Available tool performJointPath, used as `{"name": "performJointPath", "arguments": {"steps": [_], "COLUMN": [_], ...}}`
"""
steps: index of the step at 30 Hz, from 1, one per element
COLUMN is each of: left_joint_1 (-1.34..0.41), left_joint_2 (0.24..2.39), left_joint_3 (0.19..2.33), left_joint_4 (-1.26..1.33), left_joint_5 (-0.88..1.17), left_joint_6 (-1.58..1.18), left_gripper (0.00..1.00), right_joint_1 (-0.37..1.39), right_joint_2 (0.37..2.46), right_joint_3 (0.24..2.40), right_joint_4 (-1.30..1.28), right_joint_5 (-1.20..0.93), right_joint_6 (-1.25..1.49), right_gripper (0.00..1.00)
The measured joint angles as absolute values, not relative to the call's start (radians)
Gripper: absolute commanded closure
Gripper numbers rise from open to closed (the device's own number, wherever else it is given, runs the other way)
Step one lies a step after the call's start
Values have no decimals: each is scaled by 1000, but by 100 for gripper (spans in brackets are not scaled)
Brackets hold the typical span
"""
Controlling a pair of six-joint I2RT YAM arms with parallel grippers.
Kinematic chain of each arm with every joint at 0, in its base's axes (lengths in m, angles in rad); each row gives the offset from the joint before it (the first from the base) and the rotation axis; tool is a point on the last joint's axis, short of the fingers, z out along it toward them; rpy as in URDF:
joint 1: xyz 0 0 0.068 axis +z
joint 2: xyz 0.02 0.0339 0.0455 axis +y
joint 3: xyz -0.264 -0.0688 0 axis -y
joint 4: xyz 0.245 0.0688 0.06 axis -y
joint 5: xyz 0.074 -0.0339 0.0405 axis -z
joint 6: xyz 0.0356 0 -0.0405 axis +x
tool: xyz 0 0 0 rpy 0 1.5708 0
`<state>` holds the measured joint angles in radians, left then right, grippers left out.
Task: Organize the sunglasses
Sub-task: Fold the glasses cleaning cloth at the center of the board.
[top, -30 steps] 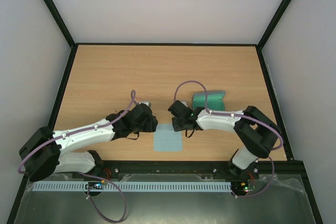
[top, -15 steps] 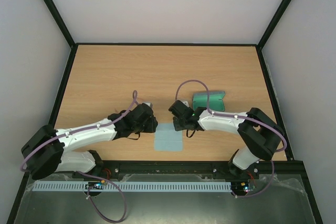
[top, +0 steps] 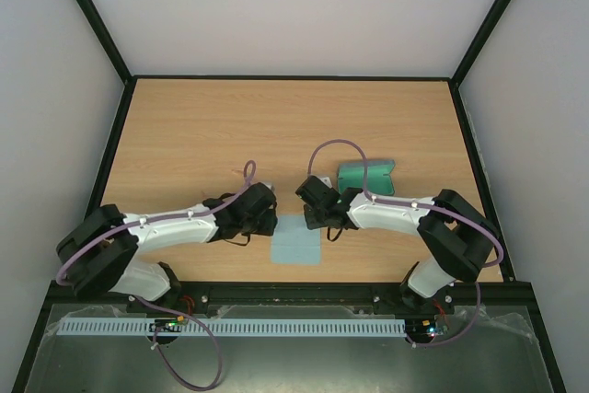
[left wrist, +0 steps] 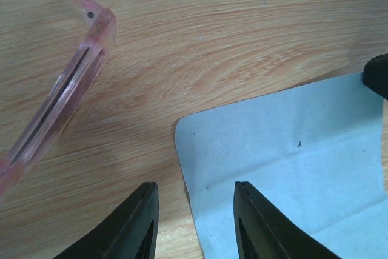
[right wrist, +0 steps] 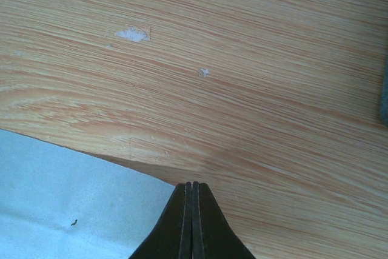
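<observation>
Showing thin, translucent pink sunglasses (left wrist: 60,92) on the bench (left wrist: 242,28); has left jaws spread, right jaws pressed together, perhaps nipping the cloth (right wrist: 54,192).

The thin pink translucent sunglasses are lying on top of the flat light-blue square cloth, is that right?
No. The thin pink translucent sunglasses lie on the bare wooden table, beside the flat light-blue square cloth and apart from it, as the left wrist view shows.
</observation>
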<state>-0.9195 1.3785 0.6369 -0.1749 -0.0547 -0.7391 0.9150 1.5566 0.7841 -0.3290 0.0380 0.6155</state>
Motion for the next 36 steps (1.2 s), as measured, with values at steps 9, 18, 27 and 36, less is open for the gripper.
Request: {"name": "performJointPath", "arguments": {"steps": [9,18,27,36], "left_joint_1": [-920,-920,-921,-929], "left_joint_2": [1454,1462,1497,1560], "left_joint_3": [652,656,656,655], "left_joint_4": [-153,-116,-59,-4], "left_joint_5": [-69,-127,-154,-153], "left_joint_6": [-701,-671,-635,-631], "left_gripper": [70,67,67,78], "right_joint_1": [915,915,915,915], "right_joint_2": [1557,1557,1559,1562], "right_joint_3": [784,784,784,784], "right_joint_4": [-329,-329,-329,-328], "right_joint_5": [38,37,36,36], "right_joint_6": [616,615,615,615], "right_gripper": [99,99,99,99]}}
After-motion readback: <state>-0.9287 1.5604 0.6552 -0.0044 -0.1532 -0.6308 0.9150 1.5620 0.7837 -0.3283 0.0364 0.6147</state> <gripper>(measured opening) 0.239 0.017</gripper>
